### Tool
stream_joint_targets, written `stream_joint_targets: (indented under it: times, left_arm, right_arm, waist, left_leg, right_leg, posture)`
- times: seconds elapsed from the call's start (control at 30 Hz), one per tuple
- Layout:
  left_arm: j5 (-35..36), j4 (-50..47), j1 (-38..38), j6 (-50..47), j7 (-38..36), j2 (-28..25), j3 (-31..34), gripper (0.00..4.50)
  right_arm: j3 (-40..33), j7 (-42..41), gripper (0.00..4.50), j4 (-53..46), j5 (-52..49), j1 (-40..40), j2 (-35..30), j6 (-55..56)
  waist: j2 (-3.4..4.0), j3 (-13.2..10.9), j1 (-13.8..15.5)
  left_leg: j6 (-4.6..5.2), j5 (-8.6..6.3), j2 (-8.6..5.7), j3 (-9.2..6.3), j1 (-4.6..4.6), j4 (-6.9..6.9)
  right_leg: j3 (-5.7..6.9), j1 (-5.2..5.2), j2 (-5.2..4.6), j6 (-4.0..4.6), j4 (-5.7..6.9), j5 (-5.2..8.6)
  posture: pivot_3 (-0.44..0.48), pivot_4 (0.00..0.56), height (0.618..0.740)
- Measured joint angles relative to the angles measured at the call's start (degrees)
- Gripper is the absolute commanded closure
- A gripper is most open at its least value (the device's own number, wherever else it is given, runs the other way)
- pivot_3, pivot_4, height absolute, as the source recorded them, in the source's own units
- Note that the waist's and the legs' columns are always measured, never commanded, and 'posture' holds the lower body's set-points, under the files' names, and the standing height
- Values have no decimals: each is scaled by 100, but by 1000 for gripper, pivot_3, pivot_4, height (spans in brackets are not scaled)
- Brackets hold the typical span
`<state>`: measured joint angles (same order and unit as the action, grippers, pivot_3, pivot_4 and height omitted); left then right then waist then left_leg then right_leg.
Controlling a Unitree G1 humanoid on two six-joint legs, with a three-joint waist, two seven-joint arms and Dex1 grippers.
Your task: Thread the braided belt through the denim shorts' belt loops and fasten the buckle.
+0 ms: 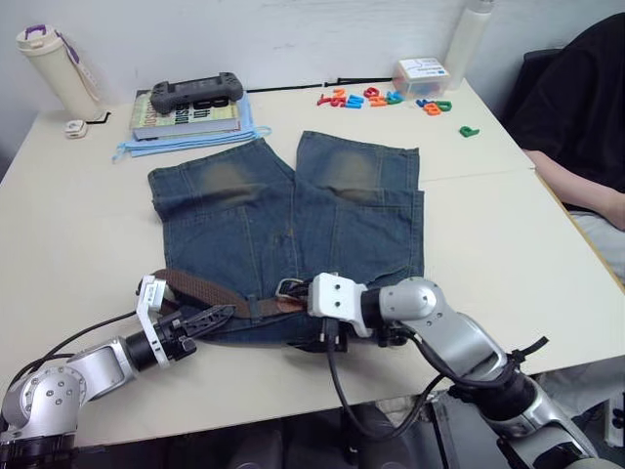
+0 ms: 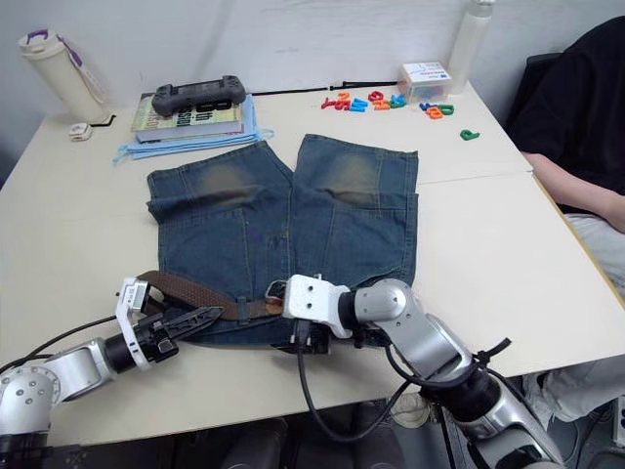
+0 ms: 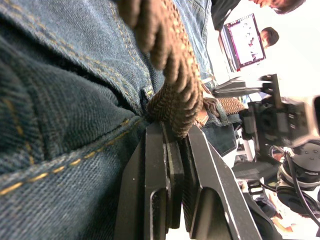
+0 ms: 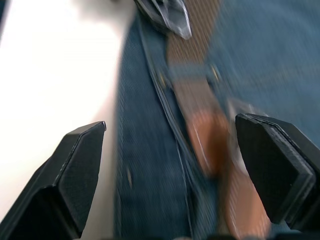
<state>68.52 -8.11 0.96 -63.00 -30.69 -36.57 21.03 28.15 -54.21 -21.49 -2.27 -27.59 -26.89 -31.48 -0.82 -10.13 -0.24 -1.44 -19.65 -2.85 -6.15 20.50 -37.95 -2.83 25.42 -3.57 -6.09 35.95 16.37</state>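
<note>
**Belt lies along the waistband, left end effector clamped on it**

The wide blue denim shorts (image 1: 288, 230), with a faded yellowish-brown patch on each leg, lie flat on the cream bench (image 1: 78, 225), waistband toward the robot and legs pointing away. The long dark brown braided belt (image 1: 210, 291) runs along that waistband, from the shorts' left corner toward the middle. Its small silver metal buckle (image 1: 289, 287) sits near the middle of the waistband, joined to the strap by a tan leather tab.

The left end effector (image 1: 217, 315) rests at the waistband's left part; the left wrist view shows its two black fingers (image 3: 165, 185) pressed together on the braided strap, against the denim. The right end effector (image 4: 170, 175) hovers over the middle of the waistband with its fingers wide apart, the tan leather and brown strap lying between them, untouched.

Beyond the shorts' legs, a black game controller (image 1: 196, 92) sits on stacked books (image 1: 186, 119), and coloured plastic letters (image 1: 376, 98) are scattered further right.
</note>
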Motion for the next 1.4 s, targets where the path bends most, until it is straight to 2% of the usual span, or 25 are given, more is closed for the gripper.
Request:
stream_joint_targets:
  times: [0.2,0.3,0.47,0.7,1.07,1.4]
  left_arm:
    - [0,0,-4,-73,-46,-1,0,4500]
    - [0,2,-25,-86,-52,-1,0,4500]
    - [0,3,-47,-153,-51,-1,0,4500]
    - [0,4,-46,-229,-31,-1,45,4500]
    - [1,3,-59,-279,32,20,56,4500]
    - [3,1,-55,-296,58,46,90,4500]
  right_arm:
    - [-4,128,39,-83,16,2,14,92]
    - [13,334,39,-81,235,-29,47,588]
    - [78,966,39,-93,1054,86,56,1854]
    - [349,1729,39,65,2218,403,153,2770]
    - [668,1730,39,626,2838,416,423,3024]
    - [688,1841,39,670,3280,415,643,2986]
  waist:
    - [0,0,2]
    - [0,0,2]
    - [-1,0,3]
    - [-1,1,-2]
    - [-1,1,-2]
    - [-1,1,-2]
  left_leg:
    - [-4,2,2,-1,0,0]
    - [-4,2,2,-1,0,0]
    - [-4,2,1,0,0,0]
    - [-7,5,0,2,-1,-2]
    - [-8,6,0,1,-2,-2]
    - [-10,7,0,1,-3,-2]
  right_leg:
    - [1,1,1,0,2,0]
    - [1,1,2,0,2,0]
    - [2,1,2,0,1,0]
    - [0,2,4,0,6,0]
    - [1,2,4,0,8,0]
    - [1,2,4,0,10,0]
  posture:
    - [0,150,714]
    - [0,150,714]
    - [0,150,714]
    - [0,150,714]
    - [0,150,714]
    - [0,150,714]
